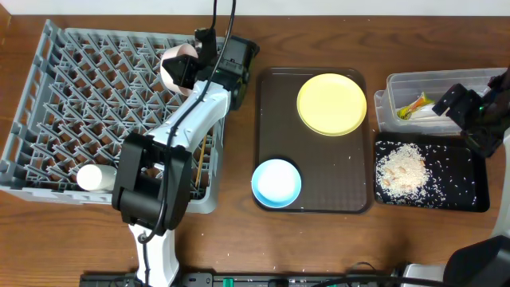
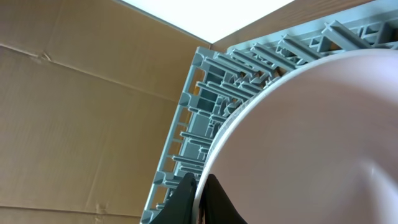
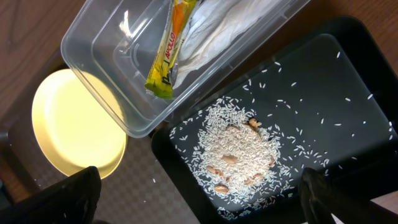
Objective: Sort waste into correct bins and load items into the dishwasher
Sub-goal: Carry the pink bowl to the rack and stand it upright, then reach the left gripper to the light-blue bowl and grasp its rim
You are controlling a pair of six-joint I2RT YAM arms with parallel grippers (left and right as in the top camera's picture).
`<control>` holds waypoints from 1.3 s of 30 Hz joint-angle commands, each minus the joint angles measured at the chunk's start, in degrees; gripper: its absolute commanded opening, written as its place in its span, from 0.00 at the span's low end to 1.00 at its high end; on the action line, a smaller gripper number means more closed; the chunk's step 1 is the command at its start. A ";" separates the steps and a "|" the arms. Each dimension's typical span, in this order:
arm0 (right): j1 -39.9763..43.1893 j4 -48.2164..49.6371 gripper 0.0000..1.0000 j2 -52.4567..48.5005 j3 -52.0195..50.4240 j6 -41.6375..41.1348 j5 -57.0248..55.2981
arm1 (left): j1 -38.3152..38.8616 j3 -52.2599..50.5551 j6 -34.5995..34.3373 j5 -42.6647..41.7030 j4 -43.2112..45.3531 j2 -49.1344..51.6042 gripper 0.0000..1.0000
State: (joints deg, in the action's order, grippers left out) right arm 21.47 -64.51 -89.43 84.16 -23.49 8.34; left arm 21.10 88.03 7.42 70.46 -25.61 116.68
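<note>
My left gripper (image 1: 185, 72) is shut on the rim of the white bowl (image 1: 174, 60) and holds it on edge over the far side of the grey dish rack (image 1: 56, 104). In the left wrist view the fingers (image 2: 200, 193) pinch the bowl's rim, and the bowl (image 2: 311, 143) fills the right side above the rack (image 2: 208, 118). The white cup (image 1: 94, 177) and the chopsticks (image 1: 201, 163) lie in the rack. My right gripper (image 1: 456, 105) is open and empty (image 3: 199, 205) above the clear tub (image 3: 106, 68) and the black tray (image 3: 329, 74). The wrapper (image 3: 166, 53) and the napkin (image 3: 211, 28) lie in the tub. Rice (image 3: 239, 152) lies in the black tray.
A dark brown serving tray (image 1: 315, 159) in the middle holds the yellow plate (image 1: 331, 104) at its far end and the light-blue bowl (image 1: 276, 182) at its near left. The clear tub (image 1: 478, 82) and the black tray (image 1: 450, 171) stand at the right.
</note>
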 commanded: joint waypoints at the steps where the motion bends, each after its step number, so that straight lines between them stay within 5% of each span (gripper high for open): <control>1: -0.02 0.00 0.99 0.59 0.37 -0.26 0.07 | 0.11 0.15 0.55 1.03 -0.63 0.55 0.08; 19: -0.02 -0.02 0.99 0.59 0.37 -0.26 0.07 | -0.02 0.15 0.70 4.13 -0.87 0.94 0.08; 24: -0.02 -0.02 0.99 0.59 0.37 -0.26 0.07 | 0.98 0.13 0.02 -1.33 -3.34 2.01 0.09; 33: -0.02 -0.02 0.99 0.59 0.37 -0.26 0.07 | 6.71 0.15 -1.75 -5.42 -5.46 1.70 0.17; 35: -0.02 -0.02 0.99 0.59 0.37 -0.26 0.07 | 8.26 0.15 -2.34 -7.32 -5.81 1.31 0.30; 39: -0.02 -0.02 0.99 0.59 0.37 -0.26 0.07 | 10.38 0.15 -4.44 -16.33 -8.90 0.61 0.35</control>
State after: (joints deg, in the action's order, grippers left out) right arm 21.47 -64.49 -89.43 84.16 -23.49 8.34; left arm 30.87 88.01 5.78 61.41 -33.34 117.12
